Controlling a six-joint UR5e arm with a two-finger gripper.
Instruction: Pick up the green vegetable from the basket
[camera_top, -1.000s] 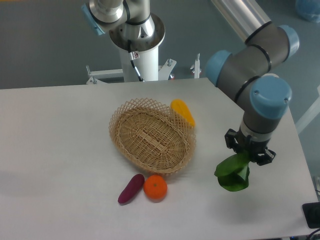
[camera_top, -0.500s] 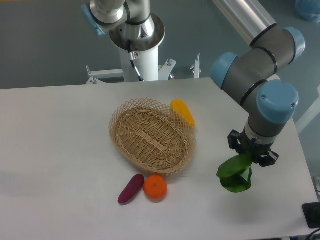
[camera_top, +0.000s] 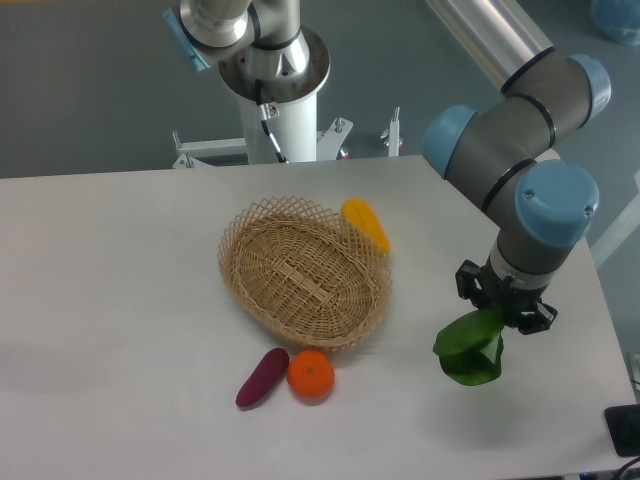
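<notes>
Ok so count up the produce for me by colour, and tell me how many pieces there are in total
Green: 1, the green vegetable held in the gripper
Purple: 1, the purple vegetable
Orange: 1, the orange fruit
Yellow-orange: 1, the yellow-orange vegetable
Total: 4, none inside the basket

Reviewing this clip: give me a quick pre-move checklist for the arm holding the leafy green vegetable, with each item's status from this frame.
1. Leafy green vegetable held by the two-finger gripper: ok, it hangs from the gripper right of the basket.
2. Vegetable out of the tan woven wicker basket: ok, the basket holds nothing.
3. Grip secure: cannot tell, leaves hide the contact.
4. Vegetable lifted off the white table: ok, the gripper holds it well above the table.
5. Other produce undisturbed: ok, the yellow-orange oblong vegetable lies against the basket's far rim, the purple oblong vegetable and round orange fruit lie in front of it.
</notes>
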